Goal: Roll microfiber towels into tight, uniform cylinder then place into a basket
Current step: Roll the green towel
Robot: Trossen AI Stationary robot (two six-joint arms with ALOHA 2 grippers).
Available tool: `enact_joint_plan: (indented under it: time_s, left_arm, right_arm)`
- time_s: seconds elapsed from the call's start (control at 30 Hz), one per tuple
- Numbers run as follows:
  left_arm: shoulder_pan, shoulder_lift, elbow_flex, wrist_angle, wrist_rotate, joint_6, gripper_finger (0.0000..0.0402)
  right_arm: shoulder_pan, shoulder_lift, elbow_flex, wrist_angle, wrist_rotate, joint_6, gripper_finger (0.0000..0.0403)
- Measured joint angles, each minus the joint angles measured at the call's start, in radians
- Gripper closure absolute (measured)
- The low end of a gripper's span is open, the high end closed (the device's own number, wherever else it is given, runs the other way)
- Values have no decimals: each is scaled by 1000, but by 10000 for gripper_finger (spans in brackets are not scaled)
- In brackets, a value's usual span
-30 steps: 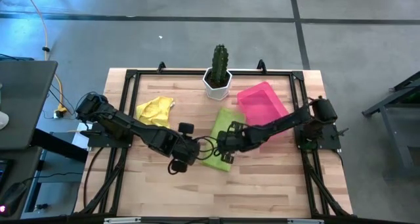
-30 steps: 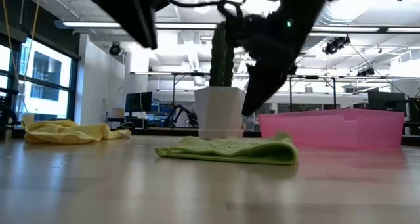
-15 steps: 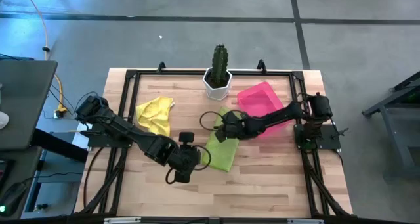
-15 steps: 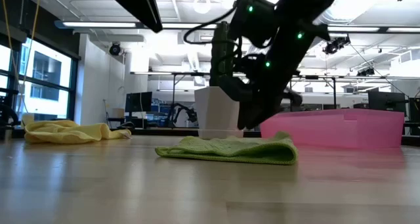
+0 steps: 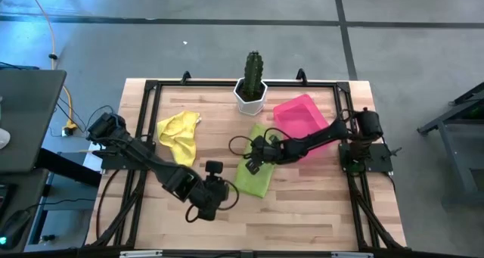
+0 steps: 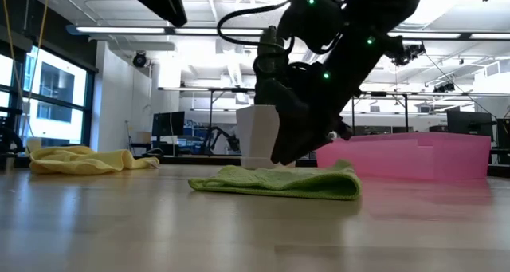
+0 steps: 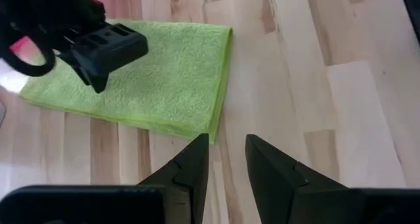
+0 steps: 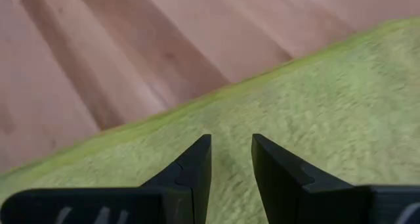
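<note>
Lime green towel (image 5: pixel 255 172) folded flat mid-table beside pink basket (image 5: pixel 301 116), right gripper (image 8: pixel 230 159) just above it, fingers slightly parted, empty, left gripper (image 7: pixel 226 159) near towel's corner, slightly parted, empty, yellow towel (image 5: pixel 178 129) crumpled apart

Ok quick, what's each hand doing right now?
Left hand: open, empty, above the table by the green towel.
Right hand: open, empty, over it.
</note>
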Motion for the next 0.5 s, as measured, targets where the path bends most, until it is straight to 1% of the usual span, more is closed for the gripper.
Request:
enact_joint_plan:
  time_s: [0.2, 0.27, 0.37, 0.5]
  left_arm:
    - [-24, 0, 0, 2, 0, -11, 312]
    - [-32, 0, 0, 1, 0, -25, 312]
    - [-45, 0, 0, 2, 0, -34, 312]
    - [-65, 0, 0, 0, 0, -34, 312]
  right_arm:
    - [26, 51, 0, 10, 30, -1, 302]
    - [29, 72, 3, 51, 33, -10, 302]
    - [37, 113, 5, 161, 14, -85, 302]
    - [63, 168, 5, 355, -44, -256, 302]
